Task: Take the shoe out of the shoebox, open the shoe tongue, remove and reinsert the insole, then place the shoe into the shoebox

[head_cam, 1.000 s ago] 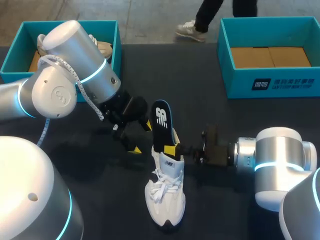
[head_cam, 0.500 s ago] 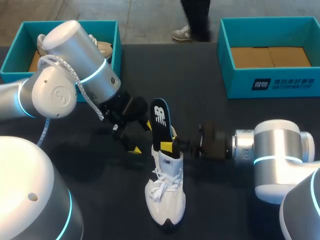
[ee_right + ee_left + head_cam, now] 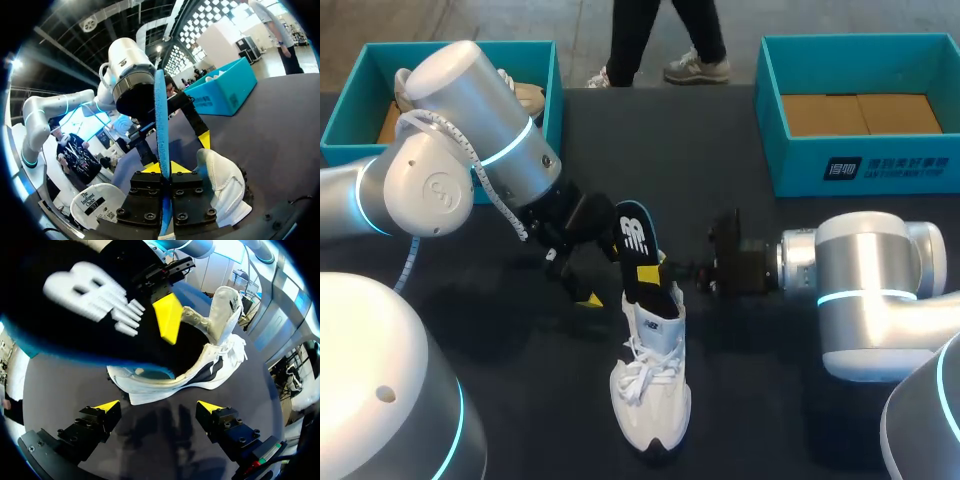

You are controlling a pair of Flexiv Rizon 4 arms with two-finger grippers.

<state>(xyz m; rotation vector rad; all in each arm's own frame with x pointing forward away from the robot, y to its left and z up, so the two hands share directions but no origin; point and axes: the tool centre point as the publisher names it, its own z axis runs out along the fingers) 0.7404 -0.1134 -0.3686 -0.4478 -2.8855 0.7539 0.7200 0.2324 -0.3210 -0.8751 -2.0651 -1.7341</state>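
Observation:
A white shoe [image 3: 651, 392] stands on the black table, toe toward the near edge. Its black, blue-edged insole [image 3: 639, 248] sticks up out of the shoe's opening. My right gripper [image 3: 653, 276] is shut on the insole, just above the shoe's collar. From the right wrist the insole [image 3: 161, 120] shows edge-on, clamped in that gripper [image 3: 165, 171], with the shoe [image 3: 220, 184] beside it. My left gripper [image 3: 603, 274] hangs open just left of the insole, touching nothing. In the left wrist view the shoe [image 3: 210, 357] and insole [image 3: 95, 300] lie ahead of its spread gripper [image 3: 159, 407].
A teal shoebox [image 3: 553, 92] at the back left holds another shoe [image 3: 527, 98]. A second teal shoebox [image 3: 860, 170] with a cardboard floor stands at the back right. Bare black tabletop lies between the boxes and around the shoe's toe.
My right gripper has shifted along the insole, farther from the shoe's opening, and grips it again. The insole leans a little more to the left. The left arm has kept still.

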